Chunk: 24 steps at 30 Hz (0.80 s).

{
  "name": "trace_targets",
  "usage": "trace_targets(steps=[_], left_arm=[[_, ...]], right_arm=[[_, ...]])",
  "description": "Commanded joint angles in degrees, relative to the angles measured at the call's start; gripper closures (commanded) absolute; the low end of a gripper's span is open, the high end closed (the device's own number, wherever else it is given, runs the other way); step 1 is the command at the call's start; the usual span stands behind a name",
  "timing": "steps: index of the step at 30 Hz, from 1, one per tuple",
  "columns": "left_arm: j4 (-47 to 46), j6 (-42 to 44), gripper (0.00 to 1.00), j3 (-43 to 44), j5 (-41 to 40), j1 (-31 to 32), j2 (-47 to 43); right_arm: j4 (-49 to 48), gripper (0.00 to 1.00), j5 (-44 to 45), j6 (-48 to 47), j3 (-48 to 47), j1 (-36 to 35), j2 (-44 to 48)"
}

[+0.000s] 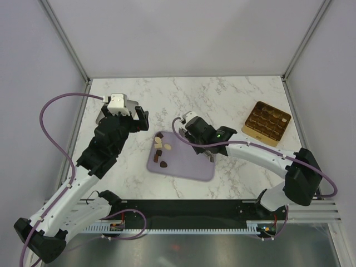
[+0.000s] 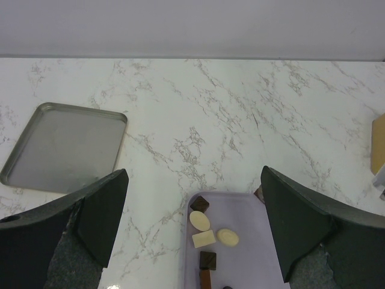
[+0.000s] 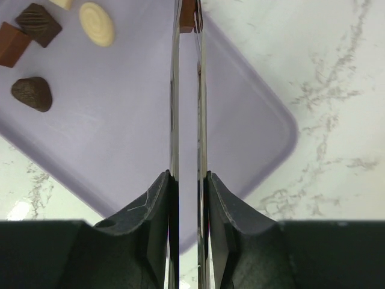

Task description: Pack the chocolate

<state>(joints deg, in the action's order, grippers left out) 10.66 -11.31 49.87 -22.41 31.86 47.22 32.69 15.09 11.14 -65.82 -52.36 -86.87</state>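
The right gripper (image 3: 188, 180), jaws clamped on thin metal tongs (image 3: 174, 90) that seem to pinch a small mid-brown chocolate piece (image 3: 187, 17) at the far edge of the flat lilac tray (image 3: 240, 108), should squeeze steadily and lift straight up, while the left gripper (image 2: 194, 180) has its jaws apart.

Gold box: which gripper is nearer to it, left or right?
Right. The right gripper, holding tongs, is over the lilac tray's side facing the gold box; the left gripper is beyond the tray's opposite side.

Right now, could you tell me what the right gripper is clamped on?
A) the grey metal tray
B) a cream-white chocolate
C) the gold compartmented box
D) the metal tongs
D: the right gripper squeezes the metal tongs, whose tips pinch a brown chocolate.
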Motion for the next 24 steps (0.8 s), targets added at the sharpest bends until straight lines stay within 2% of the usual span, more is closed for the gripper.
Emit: trace_targets(steps=[1, 9, 14, 17, 24], left_arm=[[-1.51, 1.38, 0.0, 1.29, -1.23, -0.13, -0.2], [-1.52, 1.29, 0.0, 1.37, -0.88, -0.13, -0.11], [-1.6, 1.2, 0.0, 1.37, -0.79, -0.13, 0.15], [-1.6, 1.2, 0.0, 1.37, -0.7, -0.13, -0.02], [-1.51, 1.29, 0.0, 1.46, -0.61, -0.13, -0.02]], right_arm=[[4.49, 0.69, 4.16, 1.7, -2.56, 3.92, 5.04], [9.41, 0.69, 4.42, 1.26, -3.87, 23.34, 10.23], [11.26, 0.69, 8.55, 3.36, -6.07, 33.79, 8.92], [11.08, 0.69, 9.6, 4.77, -7.3, 37.66, 6.99], [10.64, 0.69, 9.69, 6.97, -9.67, 41.72, 3.73]])
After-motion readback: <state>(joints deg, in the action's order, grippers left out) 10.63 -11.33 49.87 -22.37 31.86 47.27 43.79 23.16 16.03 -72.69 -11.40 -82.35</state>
